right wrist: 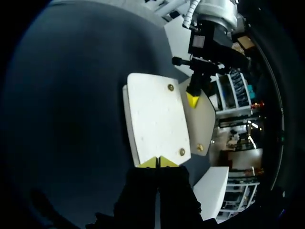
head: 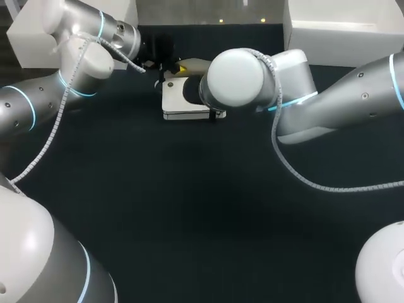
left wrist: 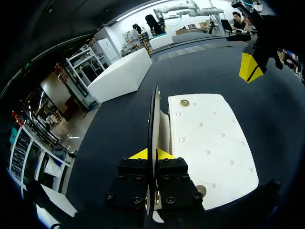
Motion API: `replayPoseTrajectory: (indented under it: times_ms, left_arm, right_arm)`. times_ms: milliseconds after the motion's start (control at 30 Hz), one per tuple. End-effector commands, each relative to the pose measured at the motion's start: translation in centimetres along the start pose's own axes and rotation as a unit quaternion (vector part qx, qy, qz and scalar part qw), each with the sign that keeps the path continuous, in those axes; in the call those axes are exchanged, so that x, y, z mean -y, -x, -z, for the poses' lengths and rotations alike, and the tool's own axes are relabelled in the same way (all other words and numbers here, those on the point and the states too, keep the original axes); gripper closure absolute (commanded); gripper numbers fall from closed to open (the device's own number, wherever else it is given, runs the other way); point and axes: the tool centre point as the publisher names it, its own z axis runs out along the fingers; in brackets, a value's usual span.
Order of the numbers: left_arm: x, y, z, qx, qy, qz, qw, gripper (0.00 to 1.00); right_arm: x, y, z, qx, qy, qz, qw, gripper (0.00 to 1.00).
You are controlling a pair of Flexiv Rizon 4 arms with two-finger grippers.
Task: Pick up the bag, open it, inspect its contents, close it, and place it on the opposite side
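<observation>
A white quilted bag (head: 180, 104) with brass studs lies flat at the far middle of the dark table. Its flap (right wrist: 204, 119) is lifted, showing a beige inside. My left gripper (left wrist: 152, 155) is shut on that flap, which stands edge-on between its fingers; in the head view it (head: 173, 68) sits just behind the bag. The bag's body (left wrist: 209, 143) lies beside it. My right gripper (right wrist: 157, 162) hovers at the opposite edge of the bag (right wrist: 157, 119), its yellow tips pressed together with nothing visible between them. Its wrist hides it in the head view.
My right arm's forearm and wrist (head: 240, 79) lie over the bag's right part, with a white cable (head: 303, 180) looping down onto the table. The dark table top (head: 189, 208) stretches from the bag toward me.
</observation>
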Motion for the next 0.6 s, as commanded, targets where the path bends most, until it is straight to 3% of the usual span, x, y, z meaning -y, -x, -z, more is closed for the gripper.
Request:
replayPoseTrajectory:
  times_ms: [33, 467, 600]
  left_arm:
    - [-0.4, 0.4, -0.5, -0.002, -0.006, -0.001, 1.0, 1.0]
    - [-0.2, 0.3, -0.7, -0.005, -0.014, -0.008, 1.0, 1.0]
    - [-0.3, -0.5, -1.3, -0.003, -0.024, -0.04, 0.999, 1.0]
  right_arm:
    - [-0.4, -0.2, -0.4, 0.003, -0.004, 0.0, 1.0, 1.0]
    - [-0.4, -0.2, -0.4, 0.003, -0.004, 0.0, 1.0, 1.0]
    - [-0.6, -1.4, -0.8, 0.012, 0.002, 0.001, 1.0, 1.0]
